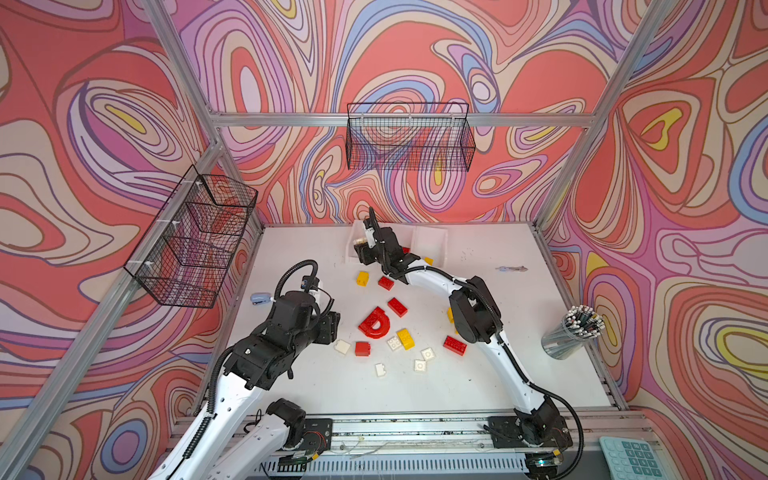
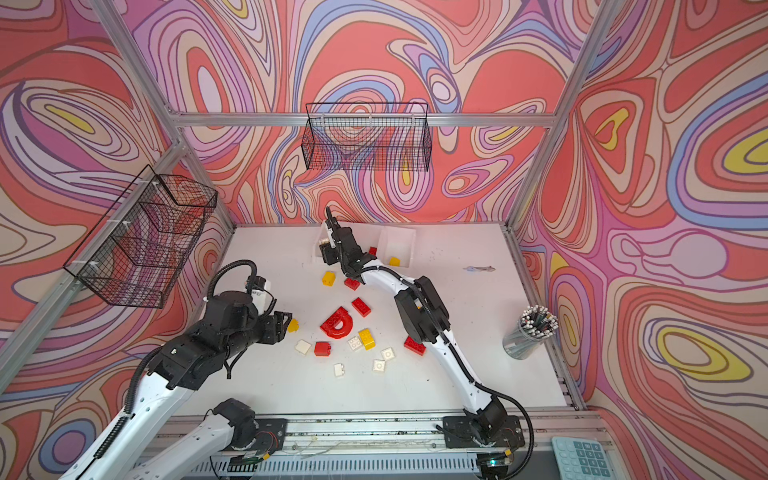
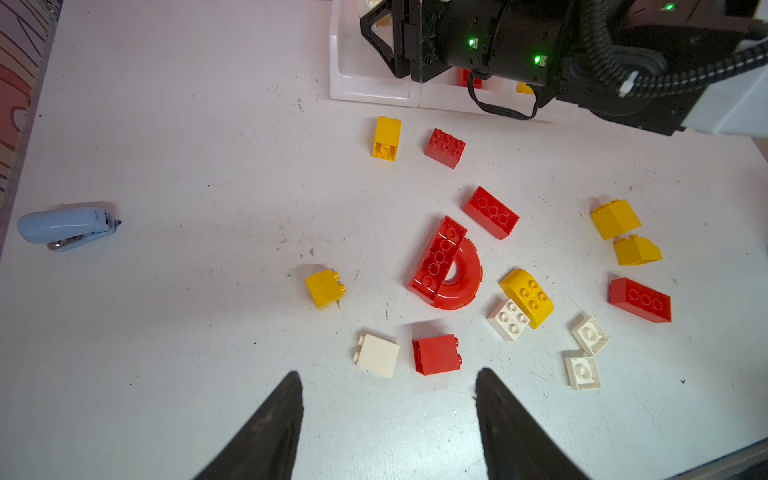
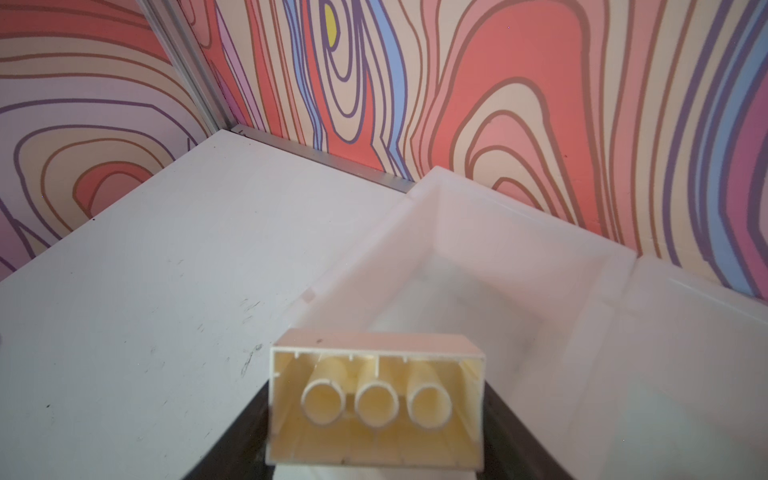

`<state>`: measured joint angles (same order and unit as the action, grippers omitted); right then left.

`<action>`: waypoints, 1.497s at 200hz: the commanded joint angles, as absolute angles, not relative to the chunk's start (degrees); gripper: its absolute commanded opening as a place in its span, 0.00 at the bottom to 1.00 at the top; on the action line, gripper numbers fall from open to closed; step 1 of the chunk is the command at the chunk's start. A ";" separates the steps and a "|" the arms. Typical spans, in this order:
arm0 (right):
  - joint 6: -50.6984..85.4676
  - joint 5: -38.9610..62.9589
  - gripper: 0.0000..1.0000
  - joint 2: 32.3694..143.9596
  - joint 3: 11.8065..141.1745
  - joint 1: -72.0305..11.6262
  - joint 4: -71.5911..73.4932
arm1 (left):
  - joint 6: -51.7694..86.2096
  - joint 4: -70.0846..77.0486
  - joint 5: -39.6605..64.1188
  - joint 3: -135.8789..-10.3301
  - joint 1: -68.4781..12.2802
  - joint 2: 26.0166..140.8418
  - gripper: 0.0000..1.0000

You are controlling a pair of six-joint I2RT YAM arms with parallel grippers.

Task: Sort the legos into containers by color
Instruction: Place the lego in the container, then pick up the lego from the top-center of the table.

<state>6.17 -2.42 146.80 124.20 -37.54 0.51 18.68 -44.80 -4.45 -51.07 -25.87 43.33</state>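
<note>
Right end effector (image 1: 360, 243) clamps a white brick (image 4: 376, 399), hollow side facing the wrist cam, just at the end bin (image 4: 457, 208) near rim. Move it over the cavity, go low, then release. Left end effector (image 3: 388, 386) is spread and empty above the loose legos (image 3: 446, 266) on the tabletop (image 3: 166, 166).

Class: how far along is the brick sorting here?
Done: one red brick and one yellow brick lie in the bins. In hand: the right hand holds a white brick at the end bin. Left: the red arch and many bricks on the table; left hand open.
</note>
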 commanded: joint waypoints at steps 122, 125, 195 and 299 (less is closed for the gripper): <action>0.64 -4.55 0.88 143.23 123.36 -37.27 1.72 | 17.78 -44.87 -4.46 -50.69 -25.60 43.19 0.68; 0.61 -4.49 0.88 142.81 123.04 -37.27 1.75 | 17.82 -44.91 -4.47 -50.71 -25.58 43.30 0.68; 1.75 -3.09 0.86 127.01 110.45 -37.44 0.91 | 17.67 -48.21 -5.01 -54.32 -25.58 44.86 0.69; 7.51 0.01 0.80 96.87 85.27 -38.21 -6.22 | 18.27 -56.17 -0.38 -62.97 -25.63 50.02 0.68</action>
<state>6.11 -0.71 103.28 90.41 -37.43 -2.66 18.22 -53.15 -3.16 -61.36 -25.87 48.75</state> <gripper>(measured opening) 0.810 0.688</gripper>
